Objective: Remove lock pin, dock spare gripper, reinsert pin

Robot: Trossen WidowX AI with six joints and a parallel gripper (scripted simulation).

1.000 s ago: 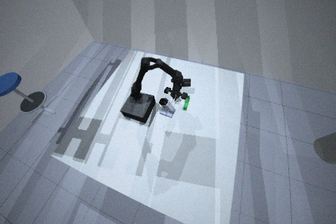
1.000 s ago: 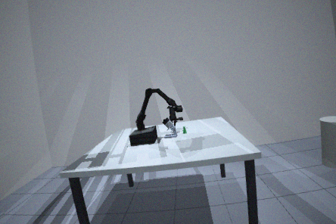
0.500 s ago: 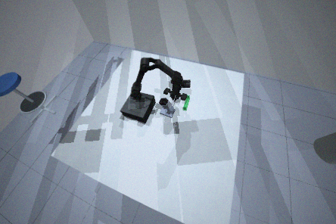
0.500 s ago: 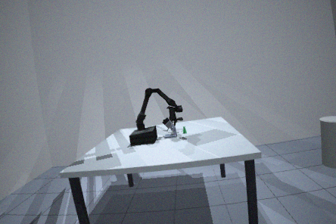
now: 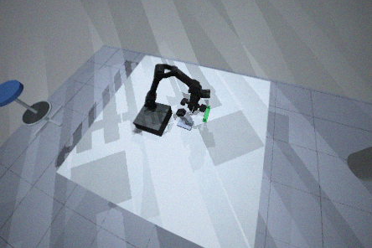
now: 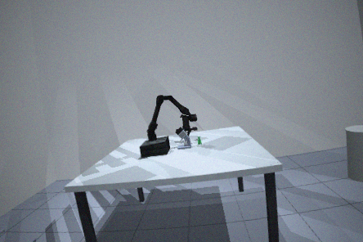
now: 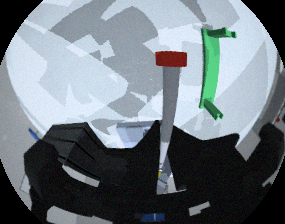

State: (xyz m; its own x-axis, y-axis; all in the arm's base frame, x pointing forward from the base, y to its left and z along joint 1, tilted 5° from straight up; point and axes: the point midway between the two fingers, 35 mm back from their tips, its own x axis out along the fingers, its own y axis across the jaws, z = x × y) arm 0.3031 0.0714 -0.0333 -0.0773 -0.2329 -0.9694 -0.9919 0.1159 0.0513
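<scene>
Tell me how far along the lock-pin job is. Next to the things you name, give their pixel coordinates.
Done: nothing I can confirm; whether the pin is fully out of the mount [image 5: 184, 126] [image 6: 184, 147] [image 7: 134, 134], or the spare gripper docked, is unclear.

In hand: the red-headed pin [image 7: 171, 100], held in the gripper [image 5: 193, 111] [image 6: 189, 133] [image 7: 159, 123].

Left: any docking still needed, locking the pin through socket and spigot, then opening the fingers and moving the arm clear.
</scene>
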